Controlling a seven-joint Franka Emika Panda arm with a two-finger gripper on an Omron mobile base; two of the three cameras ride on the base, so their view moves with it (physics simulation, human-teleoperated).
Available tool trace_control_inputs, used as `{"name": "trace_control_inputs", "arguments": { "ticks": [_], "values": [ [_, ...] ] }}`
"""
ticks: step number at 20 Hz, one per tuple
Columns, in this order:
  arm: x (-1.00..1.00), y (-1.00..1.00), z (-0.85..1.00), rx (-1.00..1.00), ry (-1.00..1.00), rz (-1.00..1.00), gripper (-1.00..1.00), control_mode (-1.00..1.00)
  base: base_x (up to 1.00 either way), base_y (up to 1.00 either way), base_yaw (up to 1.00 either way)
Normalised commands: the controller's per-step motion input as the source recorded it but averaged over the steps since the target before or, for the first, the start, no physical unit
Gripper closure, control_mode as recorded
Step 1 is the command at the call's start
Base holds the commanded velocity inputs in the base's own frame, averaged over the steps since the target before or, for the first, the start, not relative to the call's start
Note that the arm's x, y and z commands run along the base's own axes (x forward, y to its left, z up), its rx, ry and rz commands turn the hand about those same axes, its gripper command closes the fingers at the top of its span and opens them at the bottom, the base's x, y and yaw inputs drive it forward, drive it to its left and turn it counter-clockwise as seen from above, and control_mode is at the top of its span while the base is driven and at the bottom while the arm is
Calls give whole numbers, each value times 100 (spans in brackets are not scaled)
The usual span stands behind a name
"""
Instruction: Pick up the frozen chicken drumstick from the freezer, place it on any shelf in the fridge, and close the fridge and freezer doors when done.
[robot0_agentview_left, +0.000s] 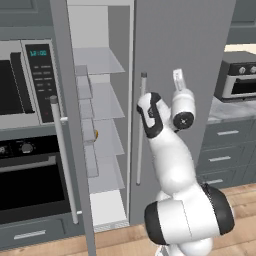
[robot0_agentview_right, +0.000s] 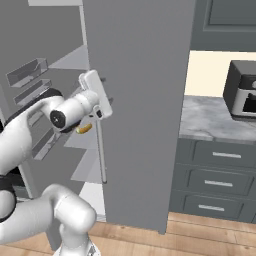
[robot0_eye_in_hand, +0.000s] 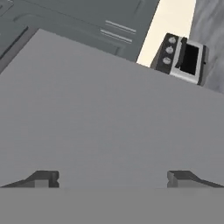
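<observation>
The chicken drumstick (robot0_agentview_left: 96, 134) is a small orange-brown piece lying on a middle glass shelf of the open left compartment; it also peeks out behind my wrist as the drumstick (robot0_agentview_right: 84, 129). My gripper (robot0_agentview_left: 178, 76) is raised in front of the tall grey right-hand door (robot0_agentview_left: 185, 60), well to the right of the drumstick. Seen from the right, the gripper (robot0_agentview_right: 102, 93) sits close to that door's face, by its long handle (robot0_agentview_right: 102, 150). In the hand view the gripper (robot0_eye_in_hand: 113, 177) is open, fingers wide apart and empty, facing the plain grey door panel (robot0_eye_in_hand: 96, 118).
The left door (robot0_agentview_left: 70, 125) stands open with bins on its inside and a bar handle (robot0_agentview_left: 62, 155). A wall oven and microwave (robot0_agentview_left: 25, 85) lie to the left. A counter with a toaster oven (robot0_agentview_right: 242, 90) and drawers (robot0_agentview_right: 217, 182) lies to the right.
</observation>
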Motion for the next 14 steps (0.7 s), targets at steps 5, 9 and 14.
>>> {"name": "trace_control_inputs", "arguments": {
  "ticks": [5,9,14],
  "values": [
    [-49,40,100,-26,10,-1,-100,-100,0,0,0],
    [-72,58,100,-36,15,0,-100,-100,0,0,0],
    [-83,97,65,-41,30,0,-100,-100,0,0,0]
  ]
}}
